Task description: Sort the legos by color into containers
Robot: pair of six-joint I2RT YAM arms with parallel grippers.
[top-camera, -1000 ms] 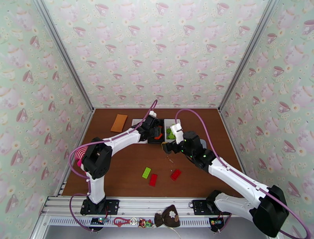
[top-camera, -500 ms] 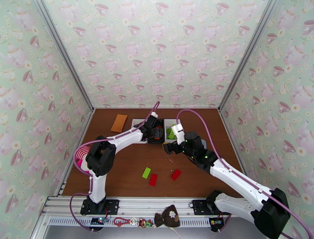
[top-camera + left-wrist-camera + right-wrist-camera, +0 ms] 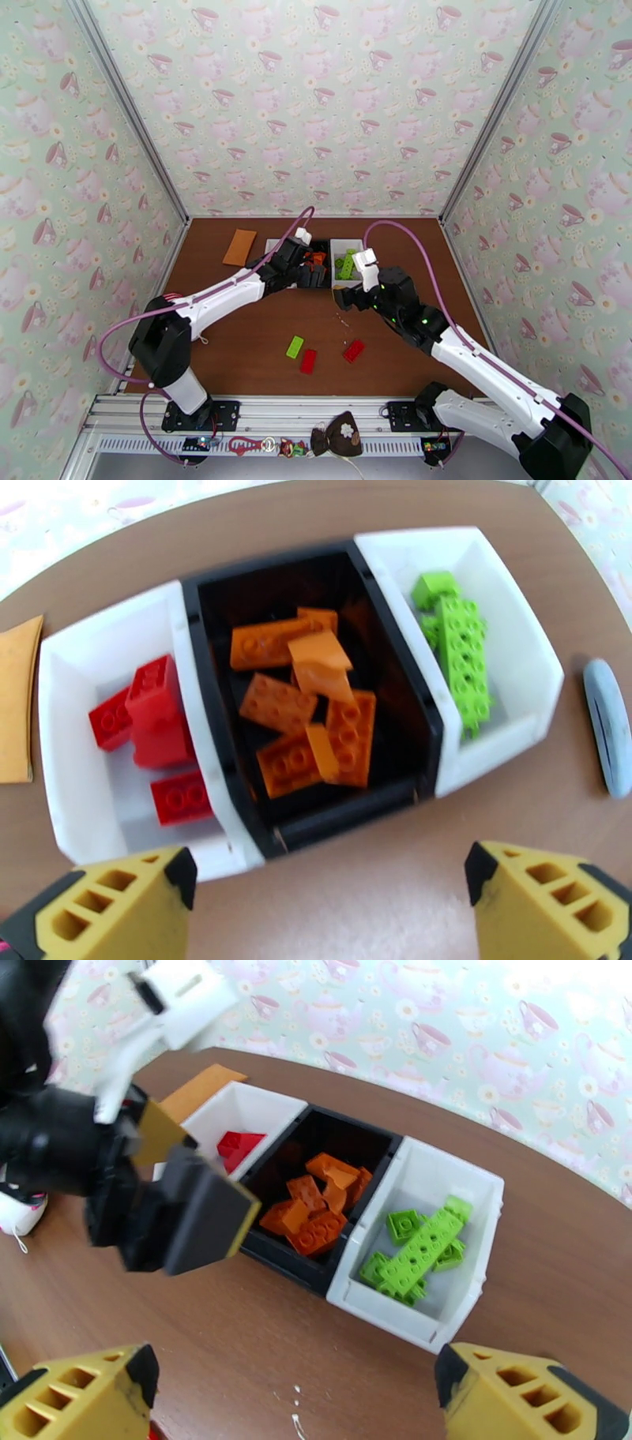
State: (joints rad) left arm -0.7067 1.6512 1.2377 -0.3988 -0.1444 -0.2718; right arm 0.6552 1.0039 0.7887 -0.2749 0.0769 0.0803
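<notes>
Three bins stand in a row at the back of the table. The left white bin (image 3: 59, 748) holds red legos (image 3: 154, 709). Orange legos (image 3: 304, 709) fill the black bin (image 3: 347, 810) in the middle. Lime green legos (image 3: 458, 650) lie in the right white bin (image 3: 517, 658). My left gripper (image 3: 312, 274) hovers open at the near side of the black bin, nothing between its fingers (image 3: 118, 902). My right gripper (image 3: 341, 298) is open too, just in front of the green bin, with nothing in it. A green lego (image 3: 295, 346) and two red ones (image 3: 308, 361) (image 3: 354, 350) lie loose on the near table.
A flat orange card (image 3: 239, 247) lies left of the bins. A grey-blue oval object (image 3: 608, 725) rests right of the green bin. The left gripper (image 3: 178, 1205) hangs close in front of the right wrist camera. A pink-and-white plush (image 3: 14, 1211) sits at the table's left edge.
My left gripper has drawn back from over the black bin toward the near left. The orange piece at its tip a second ago is gone. The right gripper edged slightly right.
</notes>
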